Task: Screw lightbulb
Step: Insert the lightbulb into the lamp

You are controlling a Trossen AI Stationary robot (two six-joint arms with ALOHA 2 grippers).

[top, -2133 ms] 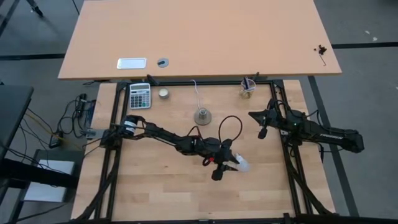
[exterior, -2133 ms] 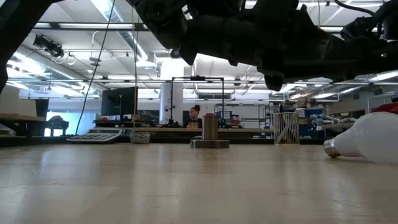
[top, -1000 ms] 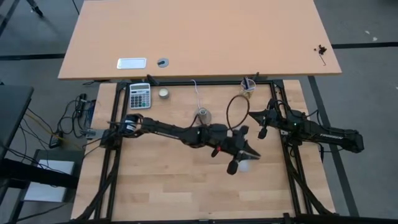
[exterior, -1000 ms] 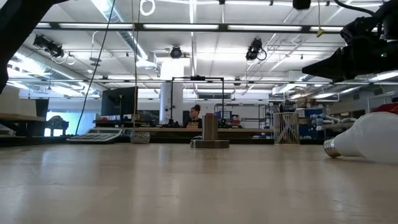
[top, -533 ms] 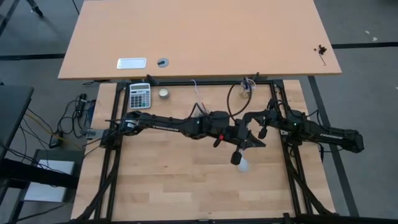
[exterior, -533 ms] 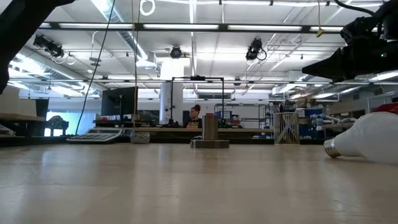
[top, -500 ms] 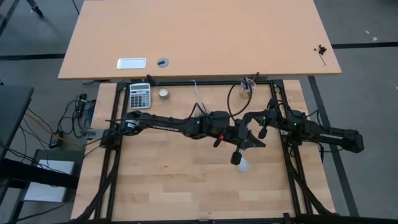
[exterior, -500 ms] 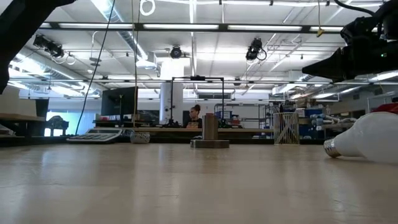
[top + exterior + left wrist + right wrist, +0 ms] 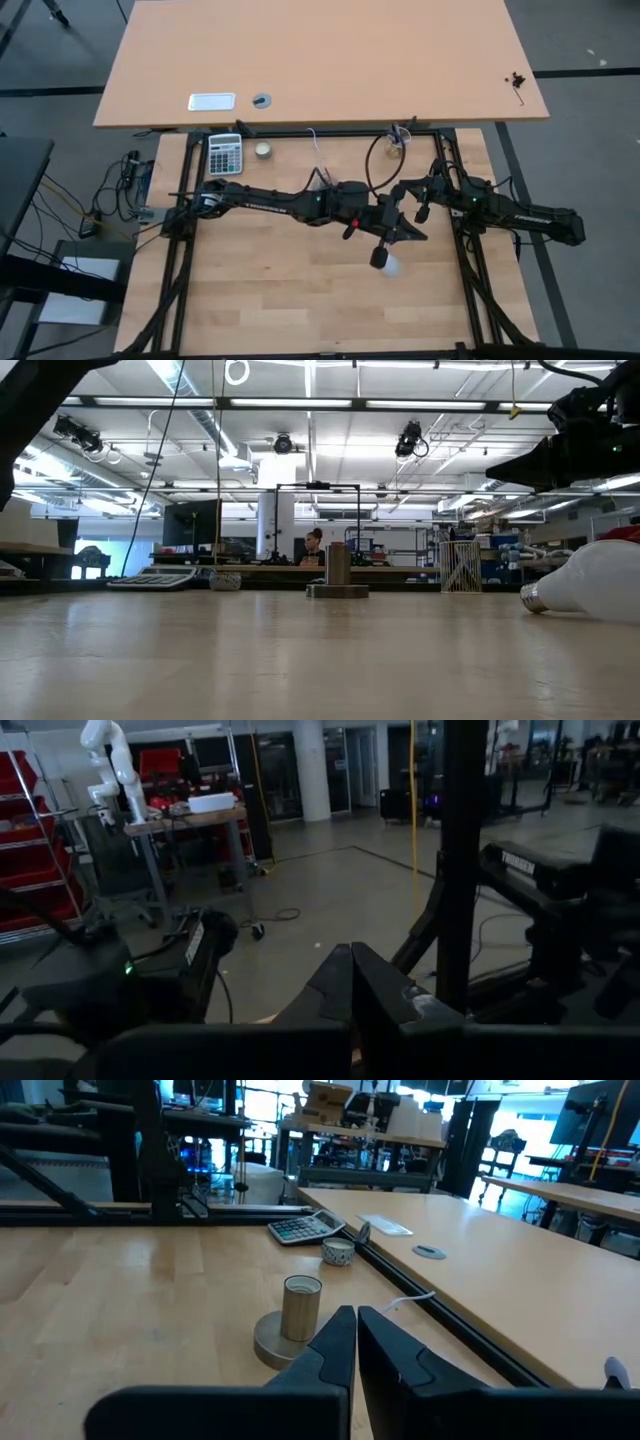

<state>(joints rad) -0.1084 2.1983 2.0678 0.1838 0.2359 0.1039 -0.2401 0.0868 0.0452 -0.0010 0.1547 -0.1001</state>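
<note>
Presently logged: my left gripper (image 9: 408, 232), clenched on nothing, reached across to right of centre in the high view. Lightbulb (image 9: 391, 264) lay on its side on the table (image 9: 280, 300) just below it, apart; lower right in the low view. My right gripper (image 9: 408, 187), also clenched empty, waited upper right near the socket (image 9: 287, 1323).

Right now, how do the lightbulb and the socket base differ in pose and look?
The lightbulb lies on its side; the socket base stands upright. The lightbulb is white and rounded with a grey screw end; the socket base is a metal tube on a flat round foot. In the high view the lightbulb sits by the left gripper, the socket base farther back. Both rest on the table.
</note>
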